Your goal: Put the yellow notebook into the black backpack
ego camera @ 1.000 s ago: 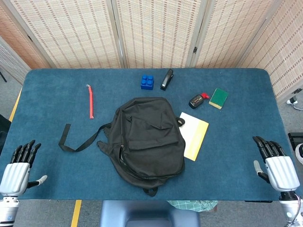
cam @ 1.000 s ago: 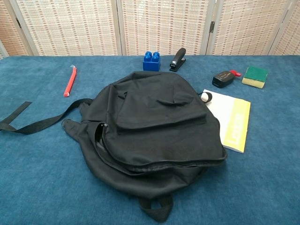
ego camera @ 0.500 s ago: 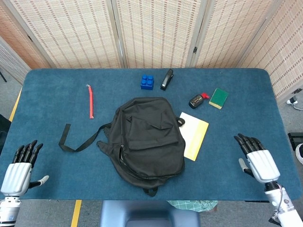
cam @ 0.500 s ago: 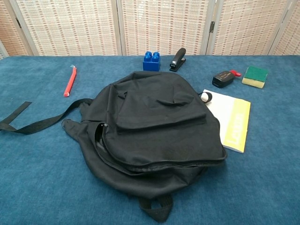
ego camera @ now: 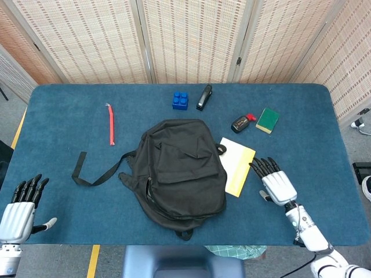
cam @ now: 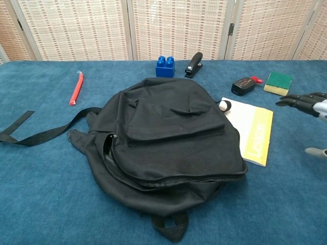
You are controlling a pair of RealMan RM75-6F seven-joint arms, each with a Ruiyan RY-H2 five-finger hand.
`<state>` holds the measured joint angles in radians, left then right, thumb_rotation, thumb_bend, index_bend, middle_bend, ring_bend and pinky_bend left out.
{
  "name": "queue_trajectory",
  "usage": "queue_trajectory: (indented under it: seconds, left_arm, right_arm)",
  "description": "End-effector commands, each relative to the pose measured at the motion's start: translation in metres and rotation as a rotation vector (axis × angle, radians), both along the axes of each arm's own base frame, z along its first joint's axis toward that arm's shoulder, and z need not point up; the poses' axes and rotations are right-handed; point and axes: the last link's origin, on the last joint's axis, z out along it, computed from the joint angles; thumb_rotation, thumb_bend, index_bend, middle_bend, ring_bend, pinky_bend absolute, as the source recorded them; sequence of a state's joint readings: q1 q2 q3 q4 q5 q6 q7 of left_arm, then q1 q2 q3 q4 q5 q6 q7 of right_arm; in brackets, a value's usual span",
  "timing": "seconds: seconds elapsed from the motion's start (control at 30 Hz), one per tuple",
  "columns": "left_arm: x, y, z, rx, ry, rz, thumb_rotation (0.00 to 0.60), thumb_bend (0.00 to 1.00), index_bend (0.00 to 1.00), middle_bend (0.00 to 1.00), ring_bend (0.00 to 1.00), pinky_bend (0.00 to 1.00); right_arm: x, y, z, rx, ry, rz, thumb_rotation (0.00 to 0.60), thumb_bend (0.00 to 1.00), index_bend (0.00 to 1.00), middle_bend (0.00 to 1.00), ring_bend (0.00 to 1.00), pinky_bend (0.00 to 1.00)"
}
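Note:
The black backpack lies flat in the middle of the blue table, its zip partly open along the left side. The yellow notebook lies just right of it, one corner under the bag. My right hand hovers open close to the notebook's right edge, fingers spread and pointing toward it, apart from it. My left hand stays open at the table's near left corner, holding nothing; the chest view does not show it.
A red pen, a blue brick, a black stapler, a small black and red device and a green sponge lie along the far half. The backpack's strap trails left.
My right hand has swept left and forward from the table's right edge to just beside the notebook, entering the chest view. The left hand has barely moved.

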<state>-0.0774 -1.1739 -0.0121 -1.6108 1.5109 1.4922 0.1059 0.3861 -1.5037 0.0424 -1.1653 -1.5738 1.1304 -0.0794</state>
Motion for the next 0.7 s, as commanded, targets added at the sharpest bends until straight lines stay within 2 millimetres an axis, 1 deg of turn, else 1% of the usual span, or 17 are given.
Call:
queue_trajectory:
  seconds: [0.03,0.17,0.37,0.53,0.7]
  left_arm:
    - [-0.001,0.000,0.000,0.003,0.000,0.004,0.600,0.11,0.00,0.03,0.06,0.00]
    - [-0.002,-0.001,0.001,0.004,0.002,0.009,0.600,0.11,0.00,0.03,0.06,0.00]
    - [-0.001,0.001,-0.001,-0.001,0.003,0.005,0.600,0.11,0.00,0.03,0.06,0.00]
    - [-0.002,0.001,-0.001,0.000,0.005,0.011,0.600,0.11,0.00,0.03,0.06,0.00]
    - [-0.004,0.000,-0.001,0.001,0.004,0.019,0.600,0.11,0.00,0.03,0.06,0.00]
  right_arm:
    - [0.004,-0.012,-0.019,0.019,0.006,0.019,0.600,0.31,0.00,0.04,0.06,0.04]
    - [0.003,-0.017,-0.029,0.028,0.010,0.028,0.600,0.31,0.00,0.04,0.06,0.04]
    - [0.006,-0.023,-0.042,0.031,-0.006,0.056,0.600,0.31,0.00,0.04,0.06,0.04]
    - [0.008,-0.027,-0.047,0.024,-0.014,0.074,0.600,0.31,0.00,0.05,0.06,0.04]
    - [0.008,-0.030,-0.049,0.016,-0.022,0.083,0.600,0.39,0.00,0.05,0.07,0.04]
